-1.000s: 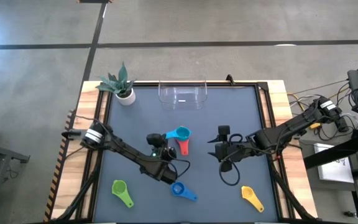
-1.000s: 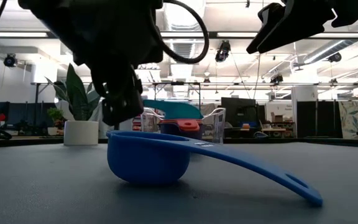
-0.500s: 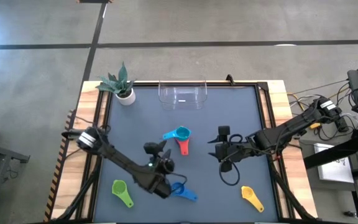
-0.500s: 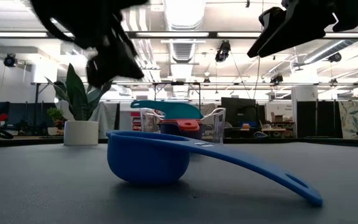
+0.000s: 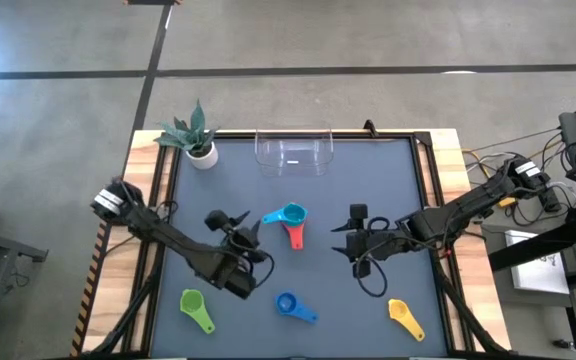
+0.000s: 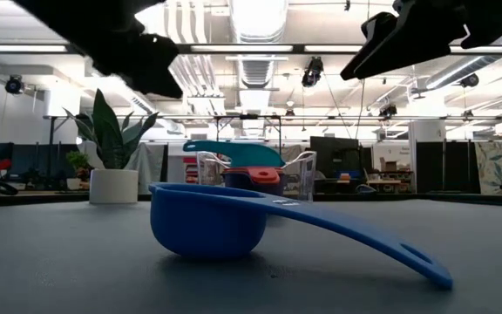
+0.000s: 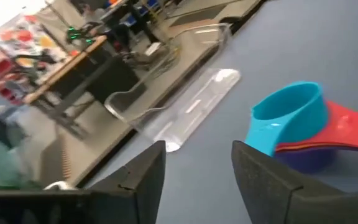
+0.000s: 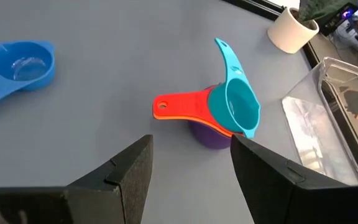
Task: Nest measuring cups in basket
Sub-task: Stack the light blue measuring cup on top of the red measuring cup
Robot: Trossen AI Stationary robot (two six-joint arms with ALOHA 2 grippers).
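Note:
A stack of cups (image 5: 290,222) stands on the table mid-mat: teal on top (image 8: 236,102), red under it (image 8: 182,104), purple at the bottom (image 8: 211,135). The blue cup (image 5: 290,305), green cup (image 5: 196,308) and yellow cup (image 5: 404,315) lie apart near the near edge. I make out no orange cup. The clear basket (image 5: 294,150) stands at the far edge. My left gripper (image 5: 240,226) hovers open, left of the stack. My right gripper (image 5: 338,238) hovers open, right of the stack. Both are raised above the table (image 6: 138,65) (image 6: 382,48).
A small white pot with a plant (image 5: 200,150) stands at the far left corner, beside the basket. A black cable loop (image 5: 368,280) hangs under the right arm. Bare mat lies between the stack and the basket.
My left gripper has risen from just behind the blue cup and drawn back toward the table's left edge. The blue cup and the stack have stayed where they were.

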